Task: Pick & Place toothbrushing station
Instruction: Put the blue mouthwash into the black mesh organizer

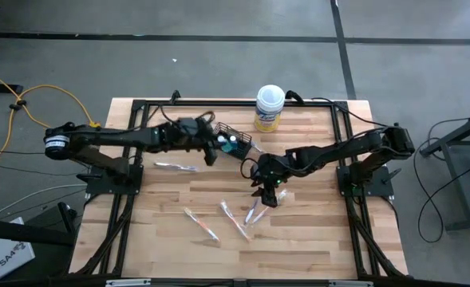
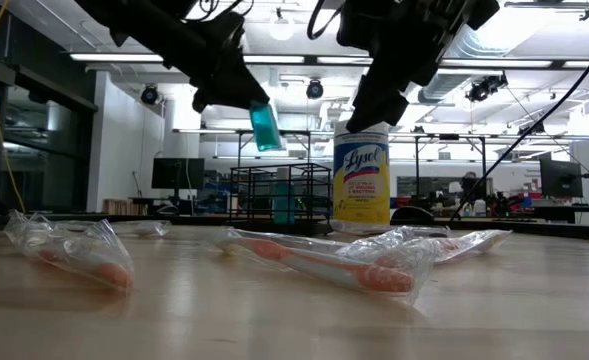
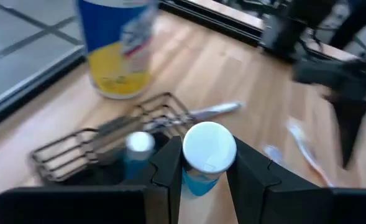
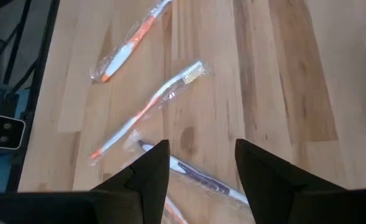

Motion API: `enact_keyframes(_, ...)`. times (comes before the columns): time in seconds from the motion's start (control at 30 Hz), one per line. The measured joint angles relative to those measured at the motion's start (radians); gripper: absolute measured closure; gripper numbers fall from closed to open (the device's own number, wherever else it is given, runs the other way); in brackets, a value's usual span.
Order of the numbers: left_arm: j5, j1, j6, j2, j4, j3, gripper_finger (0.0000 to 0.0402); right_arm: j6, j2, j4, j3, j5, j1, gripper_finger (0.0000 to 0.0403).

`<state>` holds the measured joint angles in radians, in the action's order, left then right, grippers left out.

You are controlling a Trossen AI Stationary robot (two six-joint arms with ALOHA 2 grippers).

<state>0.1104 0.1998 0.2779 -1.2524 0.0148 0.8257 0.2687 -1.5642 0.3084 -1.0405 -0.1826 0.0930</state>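
Non-task items only. Lysol canister (image 1: 269, 108): white lid, yellow label, upright near the far edge of the bench (image 1: 171, 247), right of centre along that edge. Bench is light wood planks, with a black frame (image 1: 128, 203) running along its far, left and right edges. On the floor left of the bench: yellow cable (image 1: 27, 100) and a few black cables. Low view shows monitors (image 2: 177, 173) and ceiling strip lights (image 2: 134, 57) in the room behind.

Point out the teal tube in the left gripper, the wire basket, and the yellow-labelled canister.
teal tube (image 3: 209, 148), left wrist view, on its white cap.
wire basket (image 1: 236, 136), high view, on its rim.
yellow-labelled canister (image 2: 361, 186), low view, on its label.
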Motion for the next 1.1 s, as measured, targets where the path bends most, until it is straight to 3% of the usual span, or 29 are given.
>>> enact_keyframes(0.13,0.004,0.052,0.0,0.002,0.019,0.0,0.0313,0.0,0.0,-0.015,0.0,0.0,0.013,0.0229)
enact_keyframes(0.33,0.102,0.076,0.004,-0.007,0.018,-0.001,0.0313,0.0,0.0,-0.035,0.0,0.0,0.021,0.0229)
enact_keyframes(0.67,0.102,0.064,-0.021,-0.007,0.03,0.002,0.0313,0.0,0.0,-0.036,0.0,0.0,0.021,0.0229)
enact_keyframes(0.97,0.136,0.05,-0.079,-0.121,-0.122,0.175,0.0313,-0.001,-0.001,-0.035,0.0,-0.001,0.021,0.0229)
enact_keyframes(1.1,0.21,0.049,-0.079,-0.164,-0.129,0.186,0.0313,-0.001,-0.001,-0.032,0.0,0.0,0.03,0.0229)
